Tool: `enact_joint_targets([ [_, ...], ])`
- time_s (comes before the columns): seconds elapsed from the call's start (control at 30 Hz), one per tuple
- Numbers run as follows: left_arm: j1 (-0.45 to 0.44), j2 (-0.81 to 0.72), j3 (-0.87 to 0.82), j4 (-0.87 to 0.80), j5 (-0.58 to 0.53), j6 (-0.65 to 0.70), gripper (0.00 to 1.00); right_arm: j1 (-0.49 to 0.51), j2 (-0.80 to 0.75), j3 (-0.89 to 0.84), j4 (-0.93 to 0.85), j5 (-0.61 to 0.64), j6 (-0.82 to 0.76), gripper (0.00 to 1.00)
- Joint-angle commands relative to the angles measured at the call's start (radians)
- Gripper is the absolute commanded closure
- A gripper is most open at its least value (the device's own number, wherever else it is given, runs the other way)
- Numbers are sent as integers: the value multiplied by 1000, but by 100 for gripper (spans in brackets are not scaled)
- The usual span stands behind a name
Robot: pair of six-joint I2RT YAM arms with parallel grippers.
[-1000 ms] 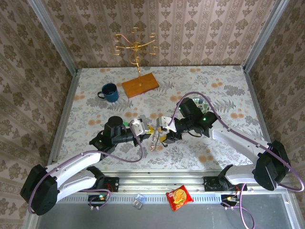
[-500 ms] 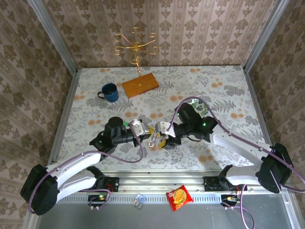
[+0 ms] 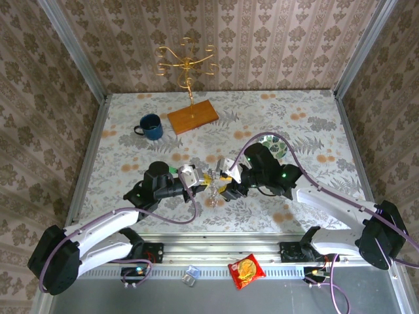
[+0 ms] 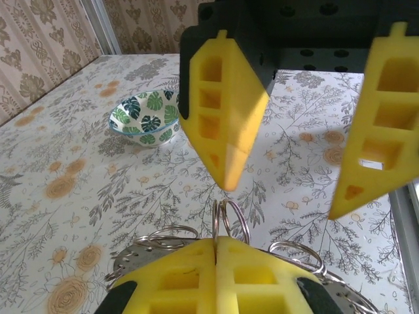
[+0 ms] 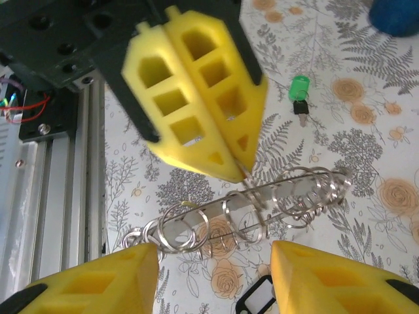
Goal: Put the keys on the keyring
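**Twin white arms, black joints**

Arms (image 3: pixel 98 229) have white shells, black joint housings, small green lights and lilac cables (image 3: pixel 262 137). Left end effector (image 4: pixel 216 243) and right end effector (image 5: pixel 215 255) have black bodies and yellow honeycombed fingers (image 4: pixel 219 124).

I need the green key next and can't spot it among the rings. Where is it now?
In the right wrist view, the green key lies loose on the table, upper right, just beside the shut left gripper.
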State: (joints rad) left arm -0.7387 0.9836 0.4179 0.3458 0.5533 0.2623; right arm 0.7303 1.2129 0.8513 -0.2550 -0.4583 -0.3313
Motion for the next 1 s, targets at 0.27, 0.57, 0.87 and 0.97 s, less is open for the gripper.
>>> enact_joint_targets([
  [0.27, 0, -7, -24, 90, 31, -41, 100, -9, 67, 14, 72, -56, -1, 54],
  [0.57, -1, 9, -30, 106, -9, -51, 100, -10, 80, 25, 23, -143, -123, 69],
  [0.87, 0, 22, -32, 124, -16, -67, 100, -8, 103, 38, 21, -148, -143, 79],
  [0.97, -1, 20, -34, 122, -17, -68, 100, -8, 103, 45, -7, -161, -165, 79],
])
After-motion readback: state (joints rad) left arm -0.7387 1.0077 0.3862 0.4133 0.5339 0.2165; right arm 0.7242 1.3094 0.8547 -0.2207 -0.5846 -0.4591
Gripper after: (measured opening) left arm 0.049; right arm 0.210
